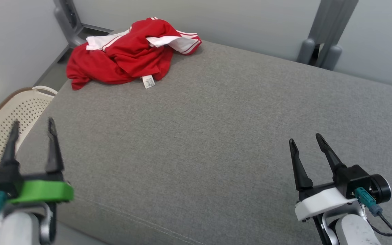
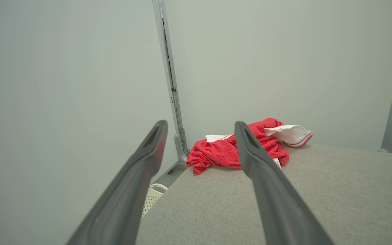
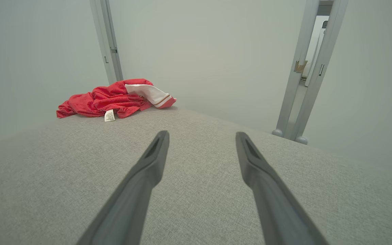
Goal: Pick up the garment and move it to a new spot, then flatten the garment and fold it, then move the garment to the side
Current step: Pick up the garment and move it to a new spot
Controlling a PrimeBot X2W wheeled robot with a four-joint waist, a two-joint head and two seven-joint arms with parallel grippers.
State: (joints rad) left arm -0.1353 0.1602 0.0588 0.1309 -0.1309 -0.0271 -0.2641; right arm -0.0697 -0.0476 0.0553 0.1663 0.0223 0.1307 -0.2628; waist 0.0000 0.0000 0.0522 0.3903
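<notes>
Garment (image 1: 121,58), one: red-white, crumpled, shape hidden in folds, far left corner of grey surface (image 1: 216,136). Hands, two: left hand (image 1: 32,124), right hand (image 1: 305,139), fingers apart, well apart from it. Basket (image 1: 22,109), one, partly cut off.

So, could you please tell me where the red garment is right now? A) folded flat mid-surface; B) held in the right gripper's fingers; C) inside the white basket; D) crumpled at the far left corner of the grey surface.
D: the red garment lies in a crumpled heap at the far left corner of the grey surface, apart from the open left gripper and right gripper.
</notes>
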